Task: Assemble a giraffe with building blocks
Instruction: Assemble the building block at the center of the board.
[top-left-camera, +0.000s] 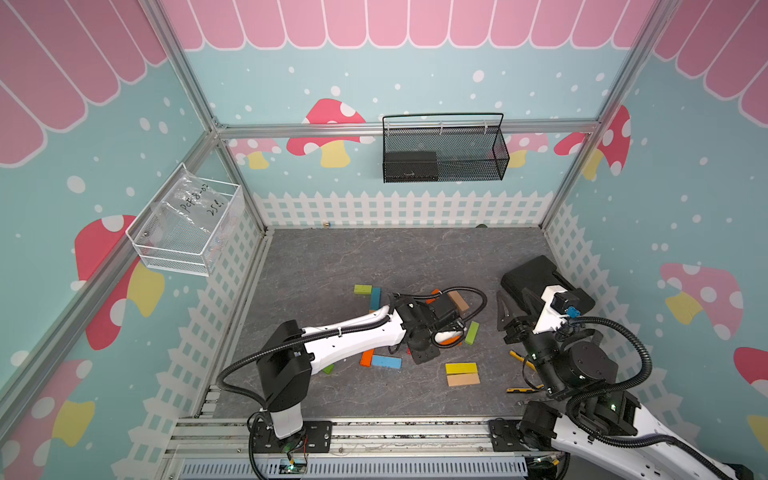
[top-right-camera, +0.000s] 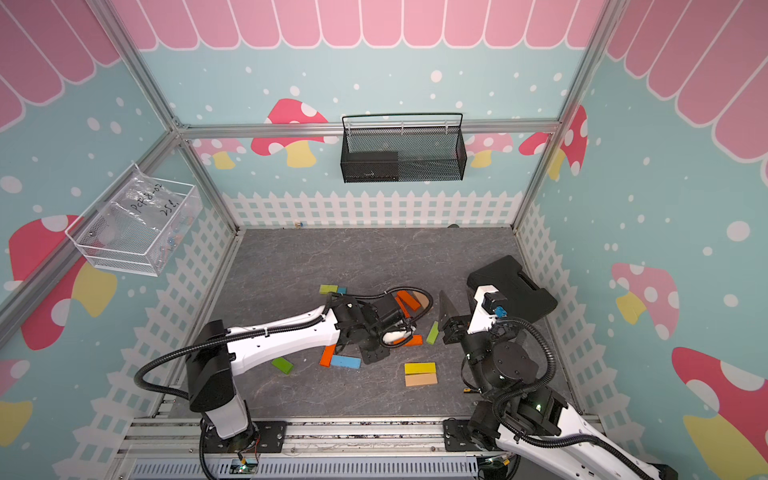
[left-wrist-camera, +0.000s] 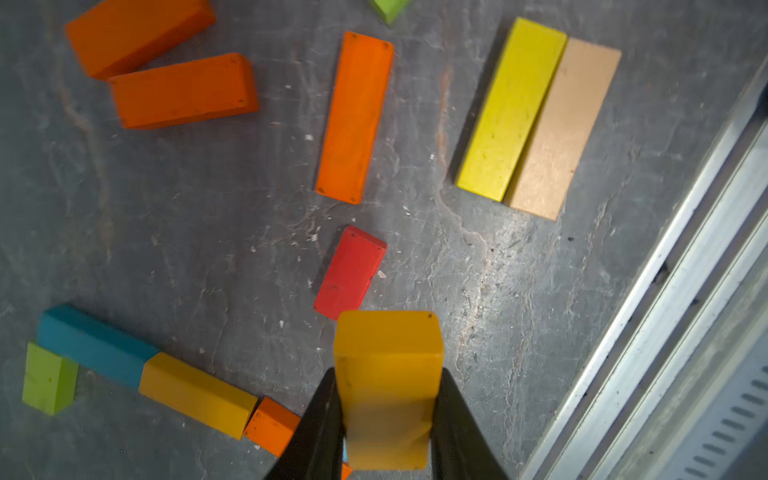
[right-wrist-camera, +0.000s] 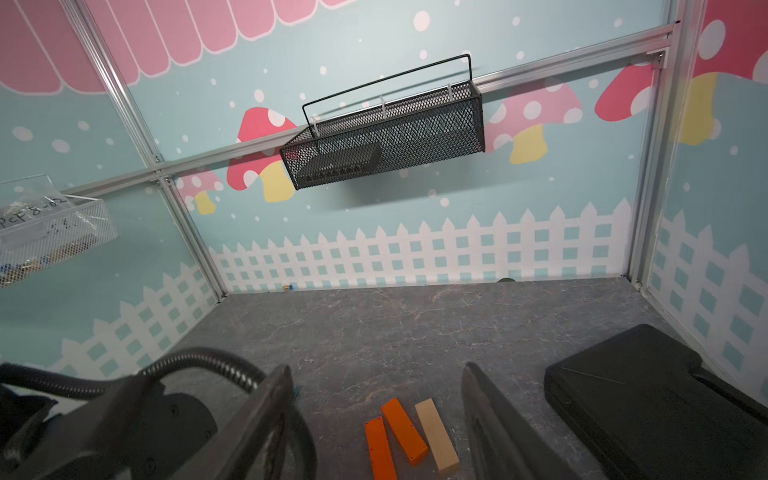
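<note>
Grey stone-patterned tabletop (top-left-camera: 332, 257) carries the building blocks, scattered across its middle in both top views. A yellow block (top-left-camera: 461, 368) and a tan block (top-left-camera: 463, 379) lie flat near the front, long sides touching. A blue block (top-left-camera: 386, 362) lies toward the left arm's side of them, just beside an orange block (top-left-camera: 367, 357). The left arm (top-left-camera: 353, 332) reaches over the heap and hides its own fingertips in these views. The right arm (top-left-camera: 548, 316) stands apart from the blocks, beside the black case (top-left-camera: 536, 274).

In the left wrist view, the left gripper (left-wrist-camera: 388, 374) pinches an amber block (left-wrist-camera: 388, 345) between its two black fingers, and the block sticks out past the fingertips. A red block (left-wrist-camera: 349, 272) lies just beyond it, with a long orange block (left-wrist-camera: 353, 116) further on. The yellow and tan pair also shows here, side by side.

In the right wrist view, the right gripper (right-wrist-camera: 376, 370) has its fingers spread with nothing between them. Past them, two orange blocks (right-wrist-camera: 404, 430) and a pale tan block (right-wrist-camera: 436, 436) lie close together on the tabletop.
</note>
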